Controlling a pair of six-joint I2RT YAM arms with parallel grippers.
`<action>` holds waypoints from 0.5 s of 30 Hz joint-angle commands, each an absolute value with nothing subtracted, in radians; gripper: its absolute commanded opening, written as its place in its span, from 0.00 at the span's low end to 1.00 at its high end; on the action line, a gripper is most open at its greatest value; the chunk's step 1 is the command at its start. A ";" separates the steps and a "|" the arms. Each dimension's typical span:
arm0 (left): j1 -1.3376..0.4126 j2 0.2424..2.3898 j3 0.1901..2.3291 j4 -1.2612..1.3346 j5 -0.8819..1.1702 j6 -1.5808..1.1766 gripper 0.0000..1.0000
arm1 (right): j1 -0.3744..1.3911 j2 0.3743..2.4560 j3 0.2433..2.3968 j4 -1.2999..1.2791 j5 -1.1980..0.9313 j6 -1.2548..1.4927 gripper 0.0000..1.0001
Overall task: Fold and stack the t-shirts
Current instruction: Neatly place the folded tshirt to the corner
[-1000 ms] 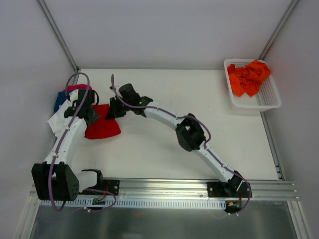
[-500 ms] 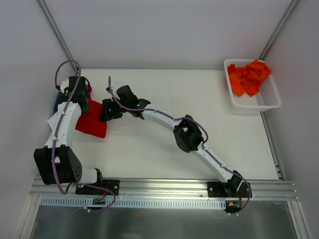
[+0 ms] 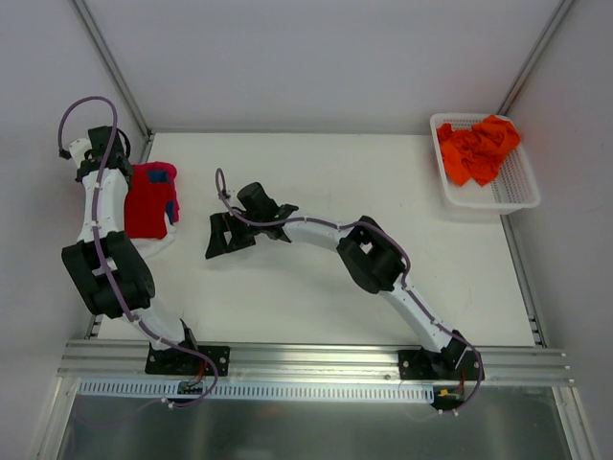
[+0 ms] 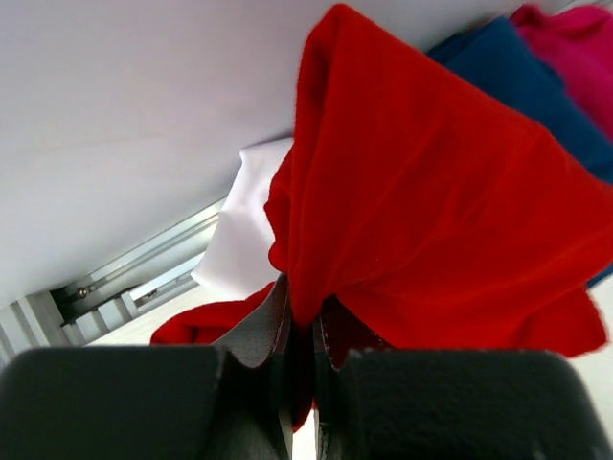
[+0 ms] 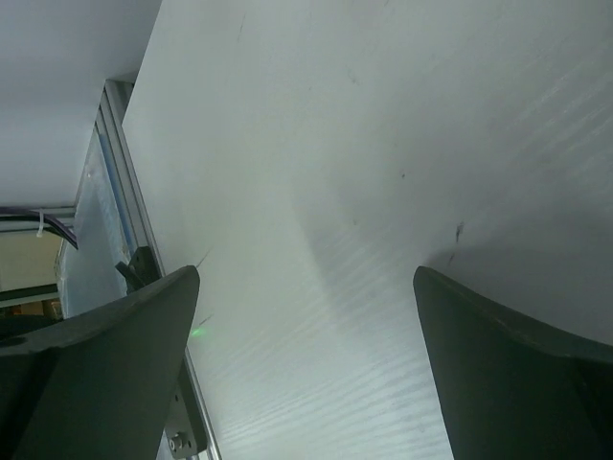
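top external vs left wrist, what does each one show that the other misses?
Only top external: the white basket holding orange t-shirts at the far right, and the right gripper, open. Only left wrist: the left gripper shut on the red t-shirt. Both: red t-shirt, blue t-shirt, pink t-shirt, white t-shirt.

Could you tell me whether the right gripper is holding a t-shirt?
No, the right gripper is open, with only bare table between its jaws.
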State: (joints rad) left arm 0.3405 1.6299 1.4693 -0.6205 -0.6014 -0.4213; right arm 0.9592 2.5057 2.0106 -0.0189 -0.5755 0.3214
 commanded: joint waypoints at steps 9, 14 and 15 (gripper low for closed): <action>0.365 1.768 1.479 -0.649 -0.479 -0.362 0.22 | 0.969 2.319 1.783 0.084 -0.569 0.282 0.99; 0.364 1.718 1.467 -0.647 -0.520 -0.406 0.77 | 0.968 2.275 1.697 0.103 -0.558 0.262 1.00; 0.362 1.673 1.463 -0.640 -0.517 -0.407 0.83 | 0.968 2.275 1.691 0.103 -0.558 0.262 0.99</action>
